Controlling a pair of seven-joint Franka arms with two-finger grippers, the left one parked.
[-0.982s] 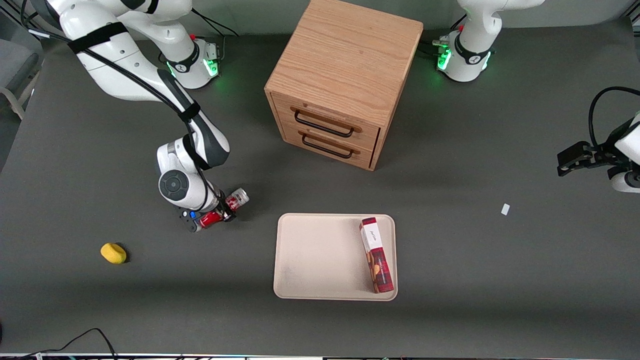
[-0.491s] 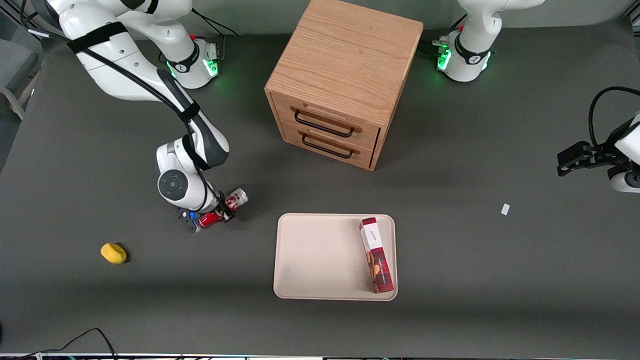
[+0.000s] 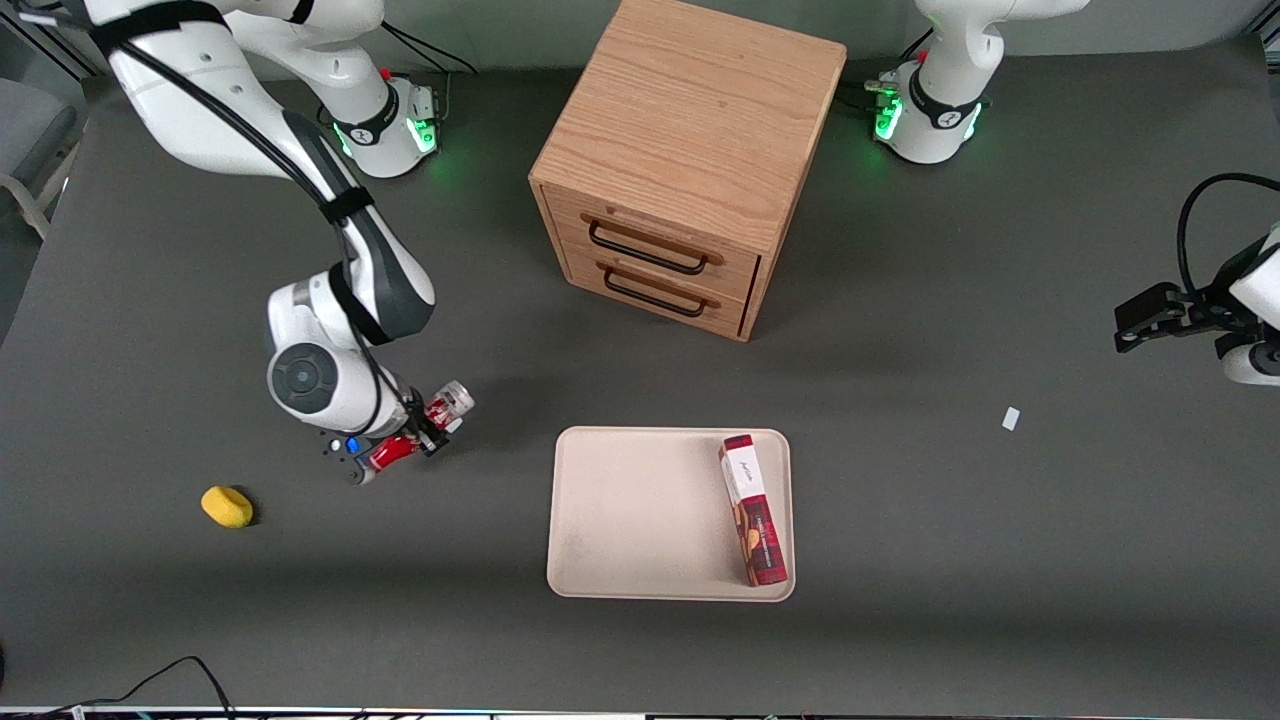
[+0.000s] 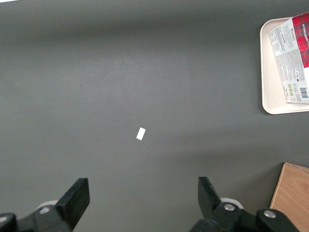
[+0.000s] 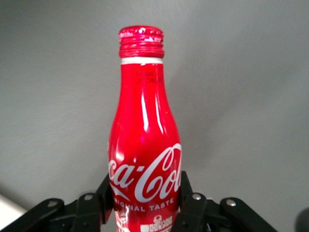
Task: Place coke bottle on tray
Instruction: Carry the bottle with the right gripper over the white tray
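The coke bottle (image 3: 415,432) is a slim red bottle with white script, a silver base and a red cap. My right gripper (image 3: 418,430) is shut on its body and holds it tilted above the table, beside the tray toward the working arm's end. In the right wrist view the bottle (image 5: 144,145) fills the middle, and the black fingers (image 5: 189,200) press on both sides of its lower body. The cream-beige tray (image 3: 640,520) lies flat on the table, nearer the front camera than the drawer cabinet. It also shows in the left wrist view (image 4: 270,72).
A red-and-white box (image 3: 752,510) lies on the tray along its edge toward the parked arm. A wooden two-drawer cabinet (image 3: 680,160) stands farther from the camera. A yellow object (image 3: 227,506) lies toward the working arm's end. A small white scrap (image 3: 1011,418) lies toward the parked arm.
My right gripper has lifted the coke bottle and carried it a little away from the tray, toward the working arm's end and nearer the front camera. The tray and box have not moved.
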